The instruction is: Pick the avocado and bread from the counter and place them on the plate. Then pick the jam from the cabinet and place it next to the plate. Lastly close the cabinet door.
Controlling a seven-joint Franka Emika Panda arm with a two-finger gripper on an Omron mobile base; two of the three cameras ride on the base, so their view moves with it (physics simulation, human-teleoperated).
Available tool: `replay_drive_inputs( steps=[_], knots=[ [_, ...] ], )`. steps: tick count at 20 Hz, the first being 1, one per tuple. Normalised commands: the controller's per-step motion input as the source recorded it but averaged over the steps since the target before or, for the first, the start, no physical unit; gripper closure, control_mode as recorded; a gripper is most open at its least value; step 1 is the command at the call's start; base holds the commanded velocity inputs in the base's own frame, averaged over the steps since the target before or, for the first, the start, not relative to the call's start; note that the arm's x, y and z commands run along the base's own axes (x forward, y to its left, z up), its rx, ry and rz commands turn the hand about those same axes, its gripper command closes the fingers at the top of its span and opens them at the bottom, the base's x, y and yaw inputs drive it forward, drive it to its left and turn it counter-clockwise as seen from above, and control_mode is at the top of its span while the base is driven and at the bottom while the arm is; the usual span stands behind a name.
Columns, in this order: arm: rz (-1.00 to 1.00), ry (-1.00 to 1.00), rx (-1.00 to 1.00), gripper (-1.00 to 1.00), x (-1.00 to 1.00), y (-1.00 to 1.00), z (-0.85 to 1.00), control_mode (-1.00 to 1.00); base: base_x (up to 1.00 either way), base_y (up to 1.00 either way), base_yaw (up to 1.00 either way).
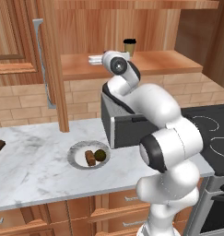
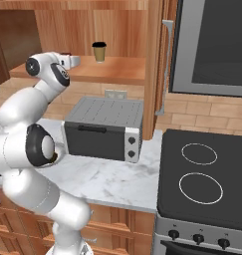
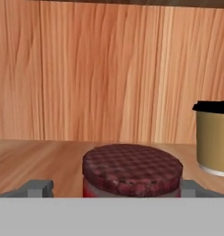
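The jam [image 3: 132, 169], a small red jar with a dark chequered lid, stands on the cabinet's wooden shelf [image 3: 35, 159]. My gripper [image 3: 113, 190] is open around it, one fingertip [image 3: 38, 188] clear on its left and the other close on its right. From the left base view the gripper [image 1: 96, 59] reaches onto the shelf of the cabinet [image 1: 145, 62]. On the marble counter [image 1: 35, 166] the grey-rimmed plate [image 1: 76, 150] holds the brown bread [image 1: 90, 158] and the dark green avocado [image 1: 100, 155] side by side. The cabinet door [image 1: 14, 41] stands open at the left.
A tan paper cup with a dark lid [image 3: 214, 138] stands just right of the jam on the shelf [image 1: 129, 47]. A grey toaster oven [image 1: 127, 126] sits on the counter below the shelf, right of the plate. A black stove [image 2: 202, 174] lies further right.
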Motion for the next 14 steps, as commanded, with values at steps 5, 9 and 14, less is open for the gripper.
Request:
replay_drive_inputs(
  steps=[5, 9, 14],
  knots=[
    [0.0, 0.0, 0.0, -1.0, 0.26, 0.04, -0.13, -1.0, 0.0, 0.0, 0.0],
    [0.0, 0.0, 0.0, -1.0, 0.22, 0.09, -0.14, -1.0, 0.0, 0.0, 0.0],
    [0.0, 0.01, 0.0, 1.0, 0.08, 0.06, -0.13, -1.0, 0.0, 0.0, 0.0]
  ],
)
